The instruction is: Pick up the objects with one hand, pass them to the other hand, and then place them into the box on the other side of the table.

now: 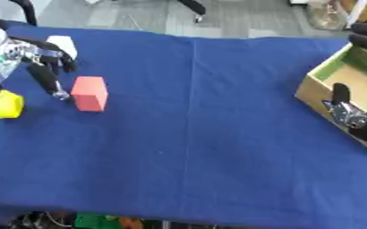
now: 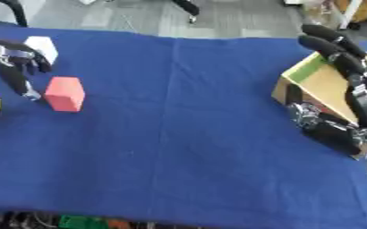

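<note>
Left hand [image 1: 38, 60] was seen at the far left of the blue tablecloth [image 1: 202, 147], its dark fingers [image 1: 47, 80] extended downward and spread, clamped on nothing; one fingertip was brought down just beside the left face of the pink block [image 1: 89, 93], though contact between them could not be confirmed. The pink block was found standing upright on the cloth, to the right of that hand. A yellow object [image 1: 6, 104] was placed near the left edge of the table, lower than the hand and a little apart from the pink block. A white block [image 1: 64, 45] was located behind the left hand, toward the far edge of the cloth, partly covered by the fingers. On the opposite side, the right hand [image 2: 351, 76] was held above the open box [image 2: 316, 82], with its long fingers stretched out straight toward the far corner and its thumb [image 2: 296, 100] lowered by the near wall; nothing was enclosed by it. The box, with tan walls and a green inner rim, was set at the right edge of the table, well apart from the three objects. The middle of the cloth was crossed only by a fold line running from far to near.
</note>
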You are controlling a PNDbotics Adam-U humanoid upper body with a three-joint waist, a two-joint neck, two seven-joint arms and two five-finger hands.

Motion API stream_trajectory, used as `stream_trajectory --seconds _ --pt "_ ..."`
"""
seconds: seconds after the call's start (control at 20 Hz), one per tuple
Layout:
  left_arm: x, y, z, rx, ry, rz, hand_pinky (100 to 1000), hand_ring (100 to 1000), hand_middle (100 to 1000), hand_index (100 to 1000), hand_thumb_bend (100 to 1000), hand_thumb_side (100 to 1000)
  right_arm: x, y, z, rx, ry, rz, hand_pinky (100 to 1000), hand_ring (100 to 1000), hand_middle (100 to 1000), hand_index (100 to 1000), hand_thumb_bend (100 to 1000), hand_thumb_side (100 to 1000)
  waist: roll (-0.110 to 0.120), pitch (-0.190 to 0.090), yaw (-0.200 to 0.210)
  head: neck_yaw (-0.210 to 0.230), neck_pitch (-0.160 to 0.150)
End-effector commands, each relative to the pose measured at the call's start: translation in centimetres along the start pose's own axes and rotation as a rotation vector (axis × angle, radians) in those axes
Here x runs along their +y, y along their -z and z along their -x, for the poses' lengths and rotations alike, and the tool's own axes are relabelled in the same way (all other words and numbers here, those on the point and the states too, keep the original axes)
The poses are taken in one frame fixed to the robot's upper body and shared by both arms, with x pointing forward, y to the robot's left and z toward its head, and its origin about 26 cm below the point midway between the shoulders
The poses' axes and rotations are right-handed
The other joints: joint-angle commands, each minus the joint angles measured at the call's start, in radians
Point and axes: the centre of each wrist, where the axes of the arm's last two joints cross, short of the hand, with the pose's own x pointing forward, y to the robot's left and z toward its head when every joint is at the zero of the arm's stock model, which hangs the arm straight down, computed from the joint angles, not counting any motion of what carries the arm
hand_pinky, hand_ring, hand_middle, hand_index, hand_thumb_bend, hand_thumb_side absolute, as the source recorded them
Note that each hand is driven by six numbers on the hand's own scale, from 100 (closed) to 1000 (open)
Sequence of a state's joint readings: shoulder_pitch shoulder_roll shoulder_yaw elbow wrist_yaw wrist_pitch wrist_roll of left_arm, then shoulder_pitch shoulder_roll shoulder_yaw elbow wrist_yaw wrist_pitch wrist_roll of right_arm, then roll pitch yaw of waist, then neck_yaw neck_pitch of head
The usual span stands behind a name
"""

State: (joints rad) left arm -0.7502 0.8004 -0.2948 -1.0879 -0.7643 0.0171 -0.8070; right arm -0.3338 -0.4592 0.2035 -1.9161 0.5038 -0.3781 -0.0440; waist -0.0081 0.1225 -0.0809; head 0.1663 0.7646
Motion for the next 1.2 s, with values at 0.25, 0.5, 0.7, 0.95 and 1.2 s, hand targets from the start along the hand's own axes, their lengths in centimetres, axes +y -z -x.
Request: stream_trajectory --seconds 0.25,0.5,0.7,0.95,1.2 --pt "0.8 0.1 0.2 0.011 0.035 -0.097 784 757 782 881 555 331 -0.5 0.4 -0.1 -0.016 -0.005 0.014 899 898 932 919 100 100 0.003 -0.024 -0.005 0.008 0.005" --pt "0.3 0.7 0.0 -0.014 0.013 -0.118 771 736 751 815 527 320 -0.5 0.5 -0.1 -0.018 -0.002 0.013 899 898 932 920 100 100 0.002 -0.021 -0.008 0.01 0.005" --pt "0.2 0.8 -0.1 -0.036 -0.001 -0.151 737 684 694 679 341 309 -0.4 0.4 0.0 -0.017 0.001 0.013 900 898 933 919 100 100 0.002 -0.02 -0.008 0.012 0.005" --pt "0.4 0.3 0.1 -0.062 -0.045 -0.263 707 629 630 515 213 295 -0.4 0.5 0.0 -0.021 0.002 0.011 900 898 932 920 100 100 0.001 -0.02 -0.007 0.011 0.005" --pt "0.8 -1.2 0.5 -0.09 -0.159 -0.412 670 584 590 486 323 276 -0.5 0.5 0.0 -0.021 -0.003 0.007 899 896 931 921 100 100 0.0 -0.02 0.0 0.005 0.005"
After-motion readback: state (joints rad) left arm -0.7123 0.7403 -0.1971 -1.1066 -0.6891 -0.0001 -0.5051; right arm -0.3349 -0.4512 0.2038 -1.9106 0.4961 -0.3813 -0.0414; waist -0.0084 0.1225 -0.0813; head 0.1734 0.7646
